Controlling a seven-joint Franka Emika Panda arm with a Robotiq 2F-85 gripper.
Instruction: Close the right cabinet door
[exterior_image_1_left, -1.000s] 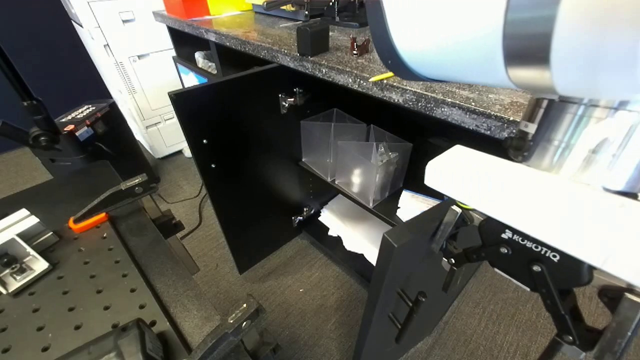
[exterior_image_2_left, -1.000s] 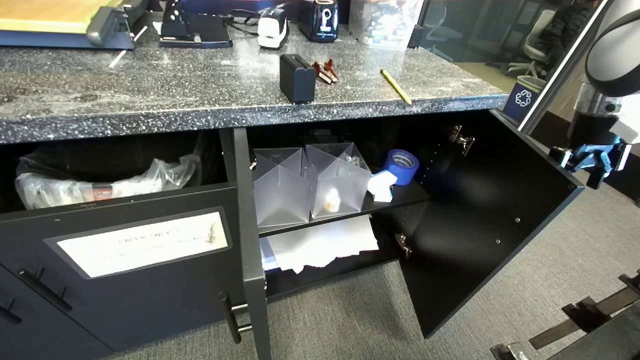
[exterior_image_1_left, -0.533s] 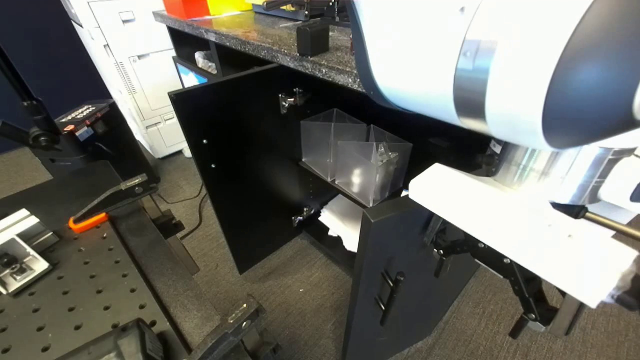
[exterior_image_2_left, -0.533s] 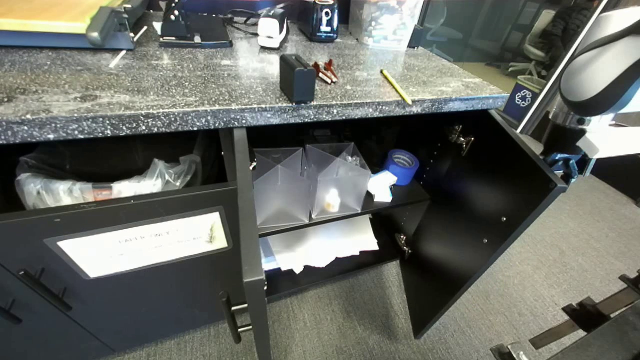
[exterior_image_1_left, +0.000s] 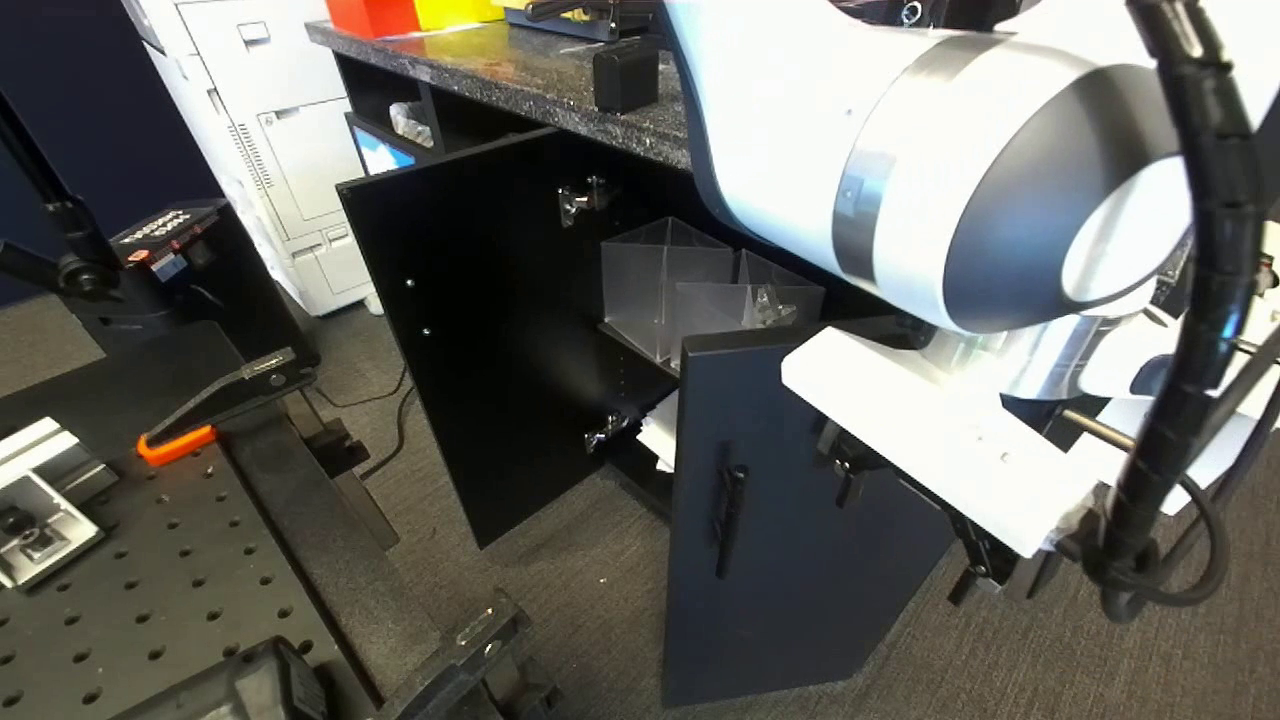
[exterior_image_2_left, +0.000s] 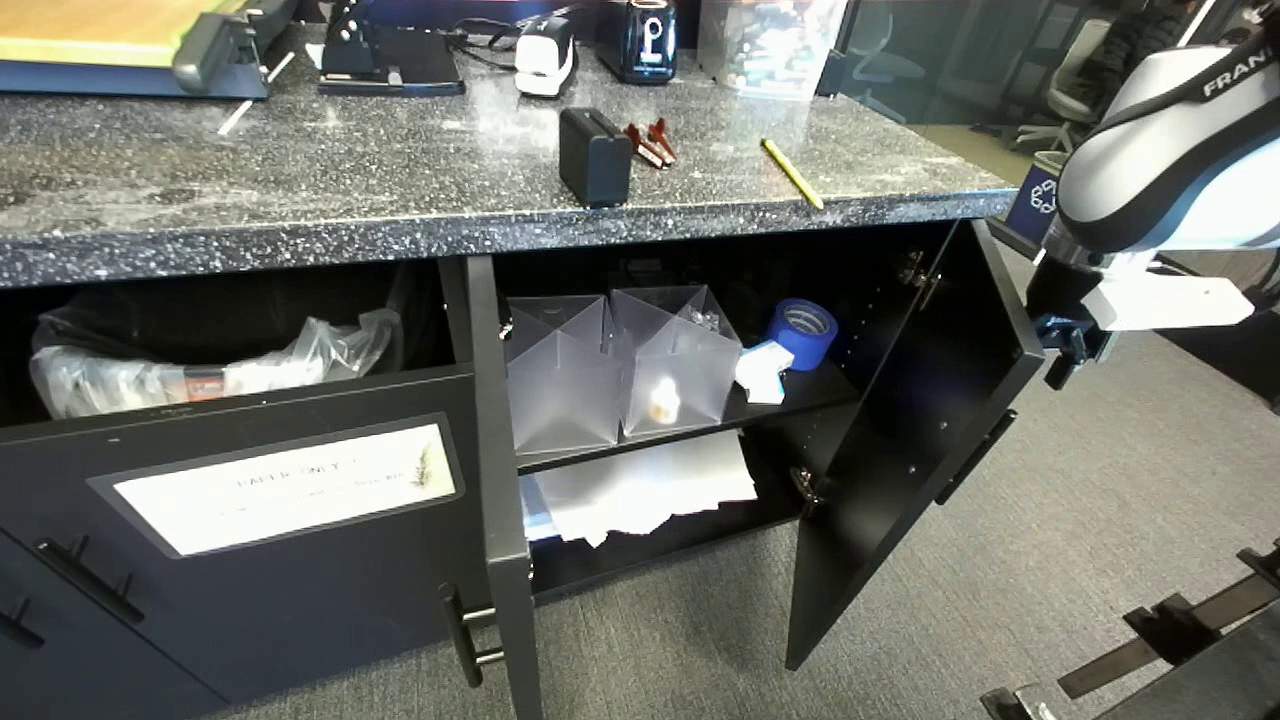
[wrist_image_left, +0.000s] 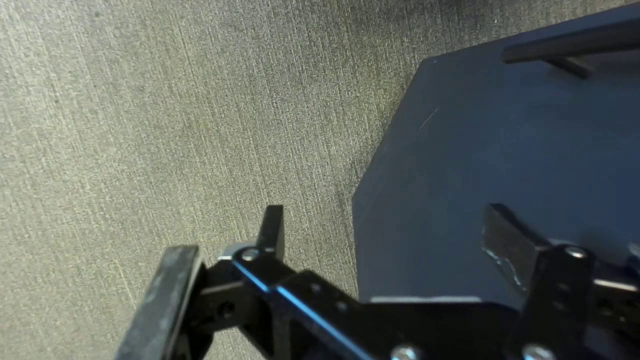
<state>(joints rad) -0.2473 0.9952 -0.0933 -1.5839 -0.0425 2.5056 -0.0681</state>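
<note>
The right cabinet door (exterior_image_1_left: 790, 580) is a matte-black panel standing part open. In an exterior view its inner face (exterior_image_2_left: 890, 470) with small metal fittings shows; in the wrist view its outer face (wrist_image_left: 450, 150) shows. Its black bar handle (exterior_image_1_left: 730, 520) is on the outer face. My gripper (exterior_image_1_left: 915, 530) is at the outer face, near the door's upper part; it also shows in an exterior view (exterior_image_2_left: 1068, 350) just outside the door's top corner. In the wrist view the fingers (wrist_image_left: 383, 212) are wide apart with nothing between them. One finger overlaps the door; contact is hard to tell.
The matching black door (exterior_image_1_left: 470, 340) stands open on the other side; its edge shows (exterior_image_2_left: 497, 450). Clear boxes (exterior_image_2_left: 665, 370), blue tape (exterior_image_2_left: 803, 333) and paper (exterior_image_2_left: 640, 485) lie inside. The speckled countertop (exterior_image_2_left: 350, 180) is above. A perforated bench (exterior_image_1_left: 160, 590) stands opposite.
The right cabinet door has swung inward, toward the cabinet. My arm and gripper have moved along with it against its outer side. The matching door has not moved.
</note>
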